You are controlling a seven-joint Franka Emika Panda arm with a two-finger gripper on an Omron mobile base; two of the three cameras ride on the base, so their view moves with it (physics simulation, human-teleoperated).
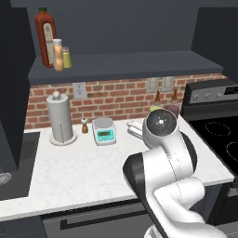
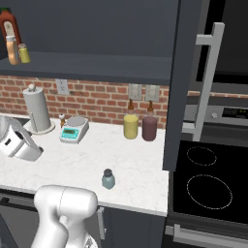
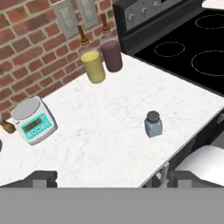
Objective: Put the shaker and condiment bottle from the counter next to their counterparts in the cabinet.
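Counter [image 3: 100, 127] below raised claw [image 3: 109, 181], shaker [image 3: 153, 124] ahead.

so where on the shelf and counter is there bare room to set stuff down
The cabinet shelf is bare right of the red bottle, condiment bottle and yellow shaker, which crowd its left end. The counter is open between the scale and the teal shaker. The back wall is crowded by two jugs.

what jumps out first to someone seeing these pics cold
The tall red bottle stands out on the dark cabinet shelf, with the peach condiment bottle and yellow shaker already beside it. On the white counter, the small teal shaker stands alone near the front edge, a yellow jar and a maroon jar by the brick wall.
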